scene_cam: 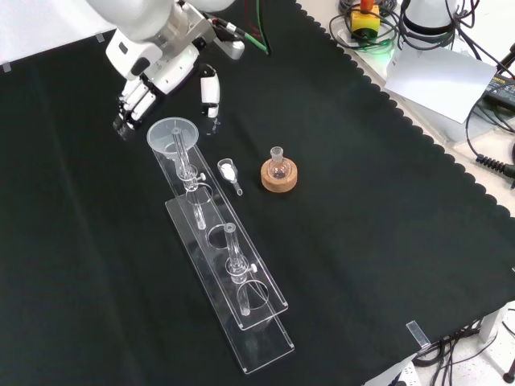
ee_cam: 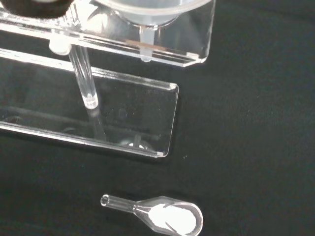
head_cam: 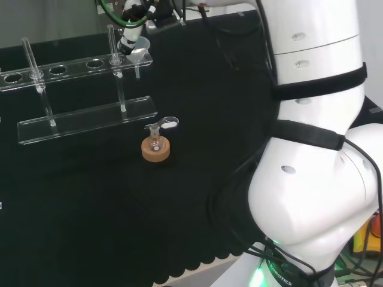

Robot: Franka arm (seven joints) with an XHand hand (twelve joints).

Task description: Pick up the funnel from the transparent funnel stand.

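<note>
Glass tube (scene_cam: 184, 153) crowds funnel (scene_cam: 171, 133); cloth (scene_cam: 362, 161) beyond open

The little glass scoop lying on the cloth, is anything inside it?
Yes. The glass scoop holds a small heap of white powder in its bowl; its narrow handle end looks empty. It lies on the black cloth beside the clear stand.

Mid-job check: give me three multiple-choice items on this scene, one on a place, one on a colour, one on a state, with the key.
1. Where is the funnel?
A. on the cloth
B. in the end hole of the stand
C. on the cork ring

2. What colour is the ring under the small flask?
A. red
B. blue
C. tan cork

3. What is the robot hand doing?
A. hovering by the funnel, not holding it
B. lifting the funnel
C. holding the flask

Key: B, its stem hangs through the top plate; C, front view shows it; A, fingers sit beside the rim.
</note>
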